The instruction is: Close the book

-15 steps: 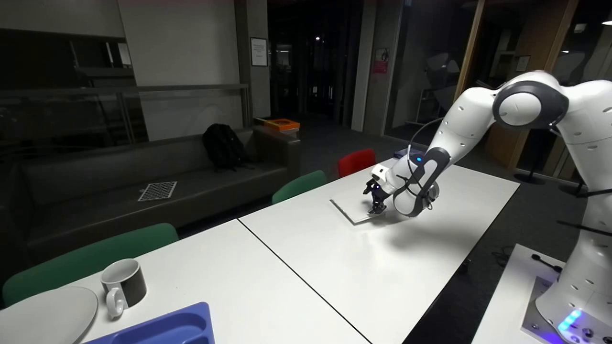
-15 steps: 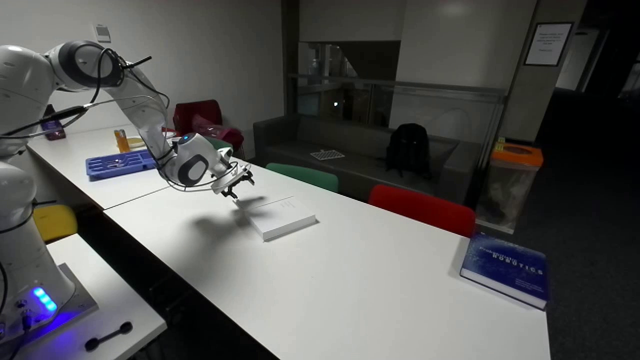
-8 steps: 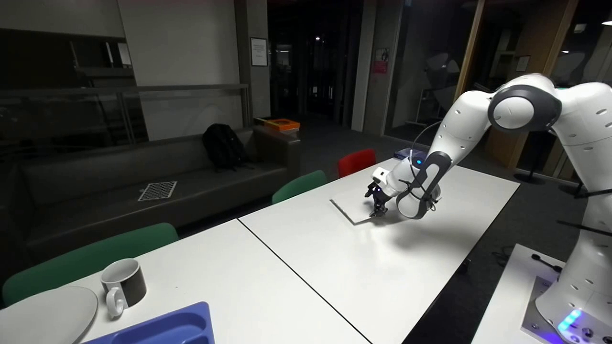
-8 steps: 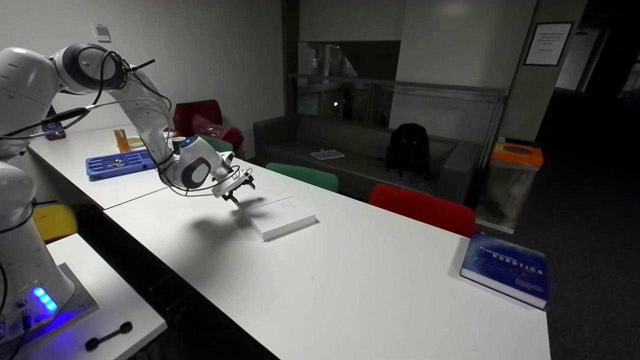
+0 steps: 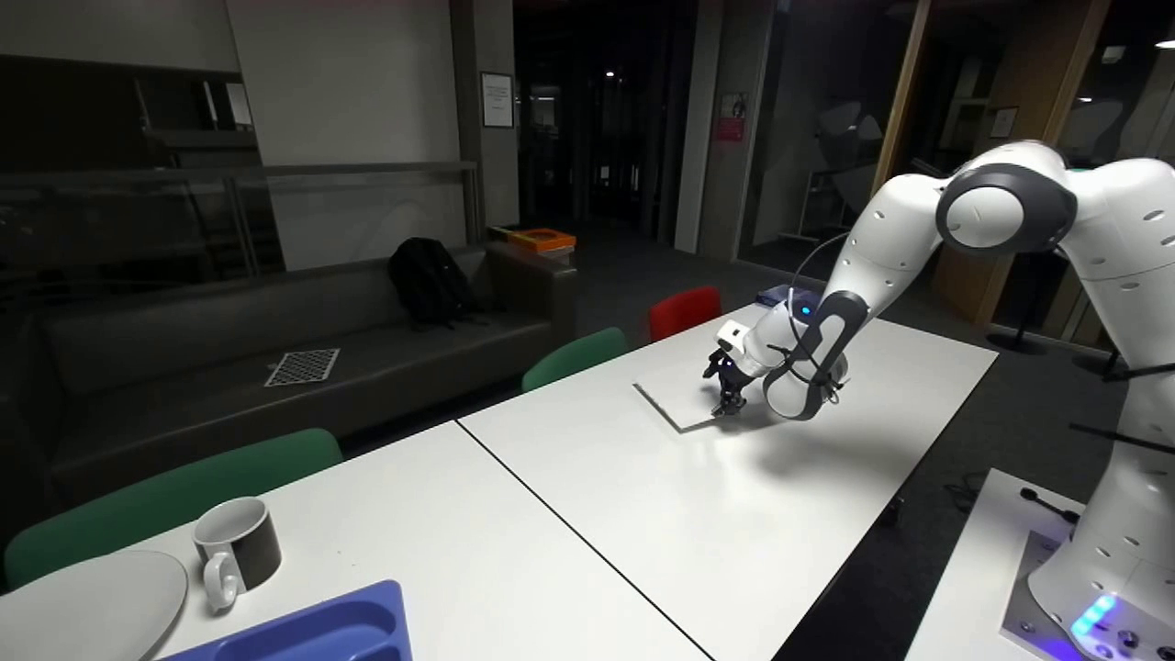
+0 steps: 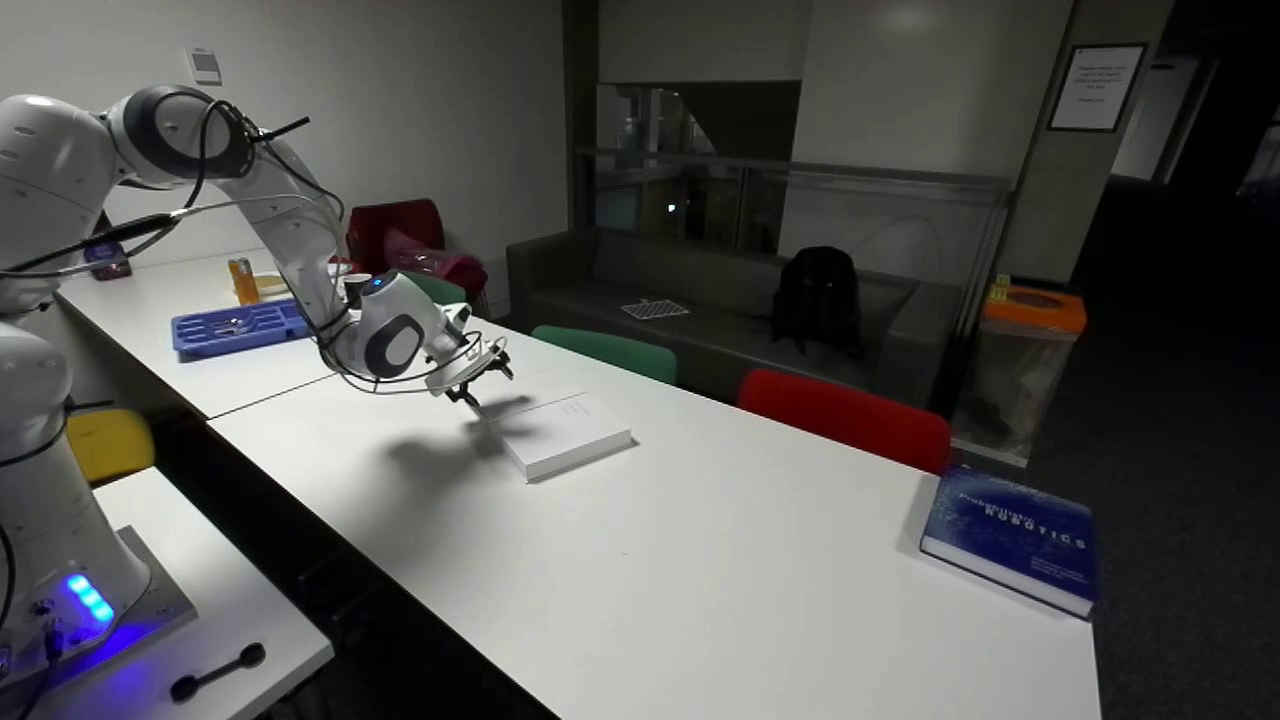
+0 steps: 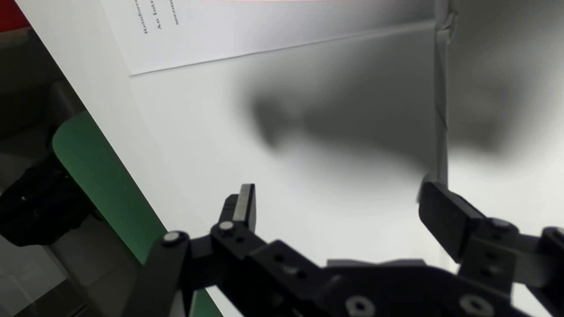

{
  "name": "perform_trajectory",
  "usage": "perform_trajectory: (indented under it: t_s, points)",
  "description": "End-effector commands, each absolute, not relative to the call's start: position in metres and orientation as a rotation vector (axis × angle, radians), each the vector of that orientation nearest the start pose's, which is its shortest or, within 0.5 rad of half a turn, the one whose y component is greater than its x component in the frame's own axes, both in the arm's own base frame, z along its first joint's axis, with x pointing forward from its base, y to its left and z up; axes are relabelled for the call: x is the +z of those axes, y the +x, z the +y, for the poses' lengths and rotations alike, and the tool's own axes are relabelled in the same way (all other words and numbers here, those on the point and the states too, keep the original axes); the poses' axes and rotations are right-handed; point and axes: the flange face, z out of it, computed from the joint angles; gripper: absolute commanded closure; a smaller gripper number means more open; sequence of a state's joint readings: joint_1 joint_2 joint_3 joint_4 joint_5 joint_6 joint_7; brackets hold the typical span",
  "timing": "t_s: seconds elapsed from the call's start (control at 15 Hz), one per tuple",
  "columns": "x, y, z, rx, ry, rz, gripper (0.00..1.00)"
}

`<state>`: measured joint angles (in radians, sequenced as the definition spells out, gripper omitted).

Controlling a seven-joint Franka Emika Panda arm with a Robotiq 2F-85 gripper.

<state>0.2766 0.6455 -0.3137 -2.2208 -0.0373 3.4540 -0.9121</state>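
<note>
Wrist view: held black two-fingered gripper (image 7: 338, 189) with jaws spread wide apart over open white rectangular paper book (image 7: 299, 79); could not confirm contact.

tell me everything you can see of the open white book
The white book lies open, flat on the table. One side is a thick block of papery pages with a few printed lines; the thinner side lies low, partly shadowed. One of the fingers appears at its edge in the wrist view; contact is unclear.
</note>
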Motion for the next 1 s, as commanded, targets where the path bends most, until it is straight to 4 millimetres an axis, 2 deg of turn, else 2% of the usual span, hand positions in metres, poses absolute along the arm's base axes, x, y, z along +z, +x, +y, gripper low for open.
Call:
perform_trajectory:
  t_s: [0.0,0.53,0.93]
  points:
    - [0.17,0.57,-0.009,-0.818,-2.995,-1.703,0.0]
    - [0.171,0.559,0.008,-0.814,-2.962,-1.729,0.0]
    - [0.165,0.555,0.006,-0.792,-2.97,-1.764,0.0]
